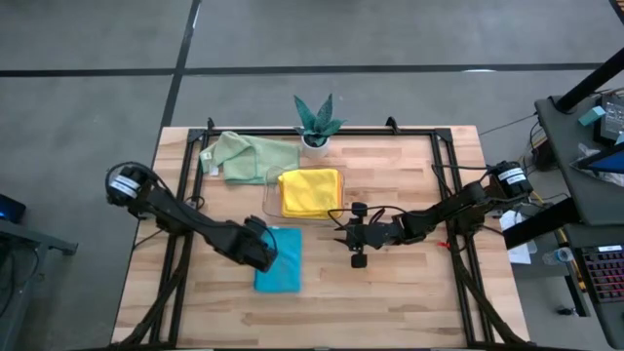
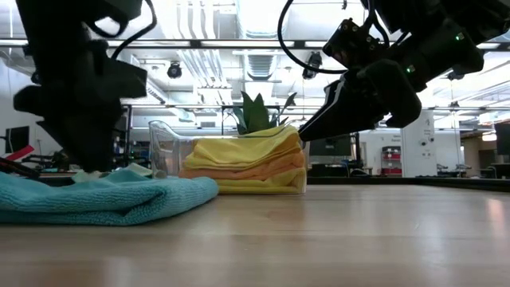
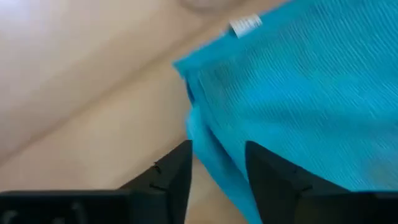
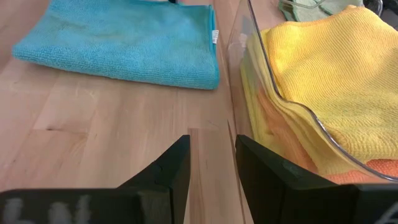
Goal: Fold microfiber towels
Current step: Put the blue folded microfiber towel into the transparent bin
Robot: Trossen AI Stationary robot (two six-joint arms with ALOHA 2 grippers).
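Left of the table's centre, 7 o'clock: the teal towel [image 1: 278,259] lay folded into a narrow rectangle, flat on the wood.
Left claw [image 1: 261,246]: down at the teal towel's left edge; its jaws stood apart with the edge of the fold running between them, and no pinch showed.
Teal look: ribbed pile, even colour, a small white tag [image 3: 245,25] at one corner; edges stacked fairly square.
Handling, as I judged it: light, soft and limp, so it would sag if lifted by one point; a pinch at a corner or along the folded edge should hold, since the pile was not slippery.
Right claw [image 1: 358,239]: hung clear of the table near centre, about 3 o'clock of the teal towel, jaws parted and gripping nothing.
Clear tray [image 1: 272,200]: just beyond, at 12 o'clock from centre, holding a yellow towel [image 1: 310,191] stacked on an orange towel [image 2: 239,171] with more yellow beneath.
Pale green towel [image 1: 244,156]: far left, 11 o'clock, crumpled and unfolded; likely the next one.
Potted plant [image 1: 316,121]: far edge.
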